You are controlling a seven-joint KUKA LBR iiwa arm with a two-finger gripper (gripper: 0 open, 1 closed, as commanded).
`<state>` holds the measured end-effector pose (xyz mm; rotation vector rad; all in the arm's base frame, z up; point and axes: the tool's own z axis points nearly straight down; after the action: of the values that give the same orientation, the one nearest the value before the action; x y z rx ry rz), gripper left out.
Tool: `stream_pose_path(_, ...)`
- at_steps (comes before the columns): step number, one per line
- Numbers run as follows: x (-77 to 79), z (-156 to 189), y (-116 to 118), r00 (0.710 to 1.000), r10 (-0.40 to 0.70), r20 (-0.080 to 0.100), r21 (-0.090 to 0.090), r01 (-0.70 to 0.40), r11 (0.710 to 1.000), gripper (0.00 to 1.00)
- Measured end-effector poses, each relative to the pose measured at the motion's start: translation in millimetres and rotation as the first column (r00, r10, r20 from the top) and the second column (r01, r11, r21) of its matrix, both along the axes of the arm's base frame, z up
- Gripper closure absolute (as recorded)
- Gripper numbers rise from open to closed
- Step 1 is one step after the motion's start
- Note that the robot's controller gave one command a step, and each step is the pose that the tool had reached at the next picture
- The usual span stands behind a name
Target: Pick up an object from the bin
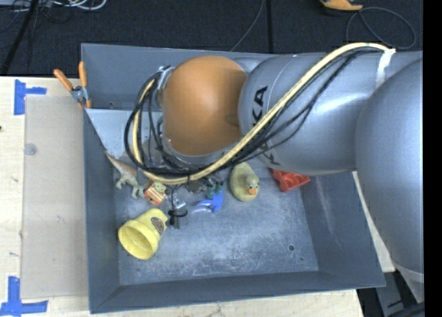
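Nearest the lens is the silver arm (359,122). It comes in from the right and covers the bin's upper right. Black and cream cables (276,119) run along it to the domed orange cover (204,105) at the wrist.

Below that cover the gripper (177,209) reaches down to the bin floor, left of centre. The wrist and cable loops hide most of it. We cannot tell whether it is released, clenched or grasping anything.

Two things lie closest to it:
- A yellow cup (141,235) lies on its side just to the lower left. Its wide mouth faces the lower left corner and its narrow end points towards the gripper. We cannot tell whether they touch.
- A small blue piece (209,204) lies just to the right of the gripper, flat on the floor.

Further out:
- A small orange bit (155,191) sits up and to the left, under the cables.
- A tan dinosaur-like figure (128,174) stands beyond it, near the left wall.
- A yellow rubber duck (244,182) sits upright to the right of the blue piece, at the edge of the arm.
- A red piece (290,181) lies further right, partly under the arm.

The grey bin (235,293) has a dusty, speckled floor, bare across its front half except for the yellow cup.
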<state>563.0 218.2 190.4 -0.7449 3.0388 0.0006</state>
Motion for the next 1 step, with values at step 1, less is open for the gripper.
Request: stream_pose_path(1,-20.7,-30.8,29.8,0.991,0.133,0.008,0.005,-0.133,0.991,0.0)
